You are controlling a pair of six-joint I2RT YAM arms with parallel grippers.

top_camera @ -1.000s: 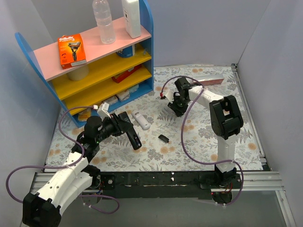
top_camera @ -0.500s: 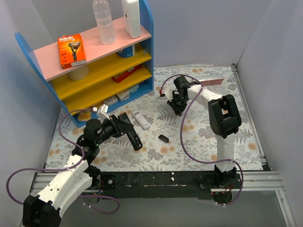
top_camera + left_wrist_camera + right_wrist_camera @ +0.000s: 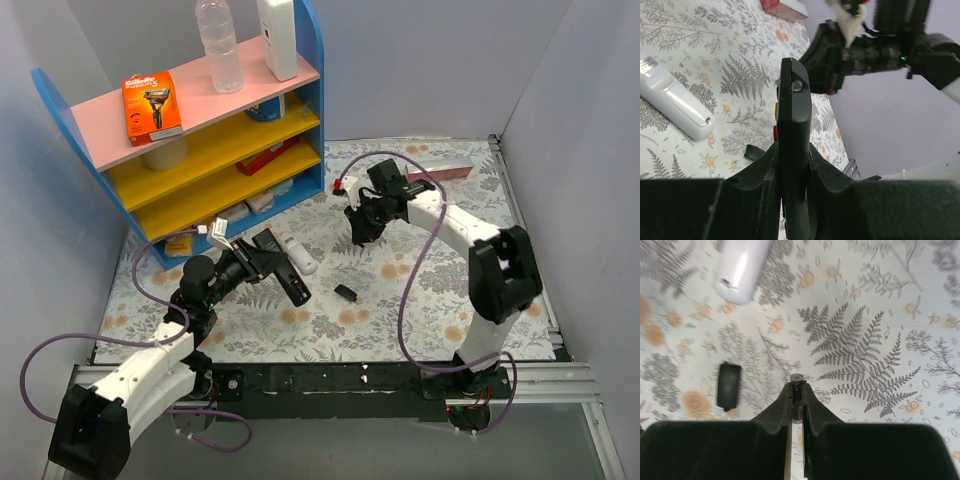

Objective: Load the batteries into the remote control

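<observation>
My left gripper is shut on a black remote control and holds it above the table, edge-on in the left wrist view, where its coloured buttons face left. My right gripper is shut on a small battery, whose metal end sticks out past the fingertips, held above the floral mat. A black battery cover lies on the mat between the two grippers; it also shows in the right wrist view. No other batteries are in view.
A white remote lies on the mat beside the black one, seen also in the left wrist view. A blue shelf unit with bottles and boxes stands at the back left. A red box lies at the back wall.
My left gripper still holds the black remote in about the same place. My right gripper has closed on the battery and lifted it.
</observation>
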